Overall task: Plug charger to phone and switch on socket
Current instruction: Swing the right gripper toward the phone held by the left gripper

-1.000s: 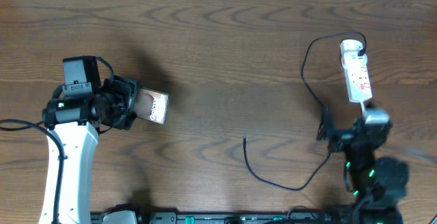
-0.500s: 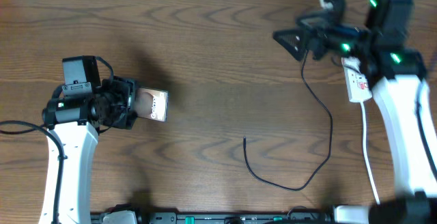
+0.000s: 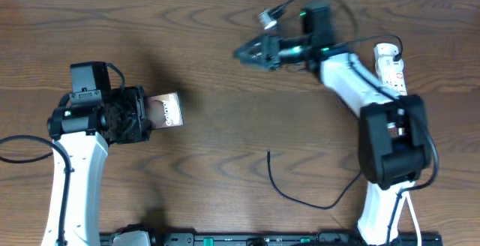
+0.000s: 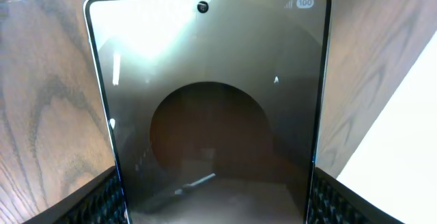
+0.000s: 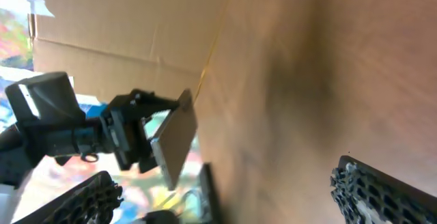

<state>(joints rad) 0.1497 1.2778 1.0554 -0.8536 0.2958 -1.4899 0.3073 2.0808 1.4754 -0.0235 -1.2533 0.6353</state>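
Note:
My left gripper (image 3: 147, 114) is shut on the phone (image 3: 166, 111) and holds it roughly flat above the table's left side. In the left wrist view the phone's dark screen (image 4: 205, 101) fills the frame between the two fingers (image 4: 102, 198). My right gripper (image 3: 247, 52) is open and empty, stretched over the far middle of the table and pointing left. The right wrist view shows the phone (image 5: 174, 142) far ahead in the left gripper. The charger cable (image 3: 307, 201) lies loose at the near middle, its small tip (image 3: 268, 154) free on the wood. The white socket strip (image 3: 390, 67) lies far right, partly behind the right arm.
The right arm (image 3: 390, 141) spans from the near right edge to the far middle, over part of the charger cable. A cardboard wall (image 5: 123, 19) stands beyond the table's left edge. A thin camera lead (image 3: 330, 2) loops above the right wrist.
The right arm swung from the near right to the far right, then left to the far middle. The phone has turned a little in the left gripper. The cable tip has not moved.

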